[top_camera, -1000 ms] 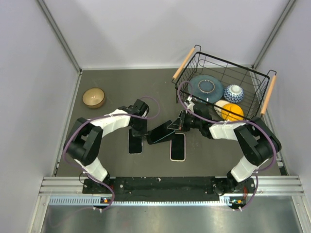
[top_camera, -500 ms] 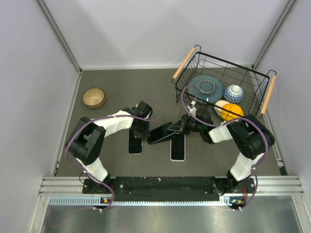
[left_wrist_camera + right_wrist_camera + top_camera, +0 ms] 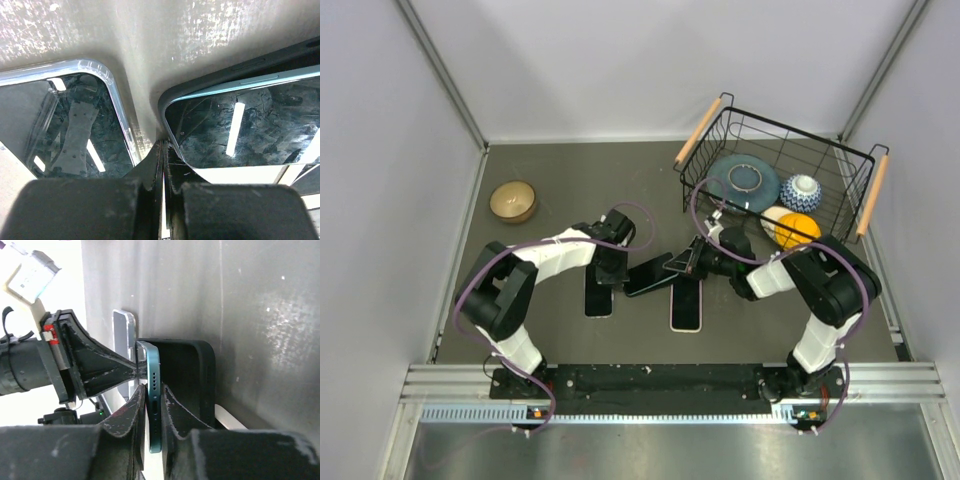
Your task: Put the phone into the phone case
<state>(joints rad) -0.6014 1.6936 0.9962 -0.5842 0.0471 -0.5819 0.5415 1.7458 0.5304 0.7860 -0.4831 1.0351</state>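
The right gripper (image 3: 154, 395) clamped the phone's (image 3: 150, 365) edge, the phone lying partly in the dark case (image 3: 195, 370) mid-worktop (image 3: 550, 180), whose corner the left gripper (image 3: 163, 147) pinched shut, so uneven pressing could have popped a corner out or pulled the case free.

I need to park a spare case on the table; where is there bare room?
Roomiest is the back of the table, between the gold bowl and the wire basket. A thin strip lies along the near edge, in front of the two flat phones. The middle is crowded: left fingers and right fingers meet on the tilted phone there.
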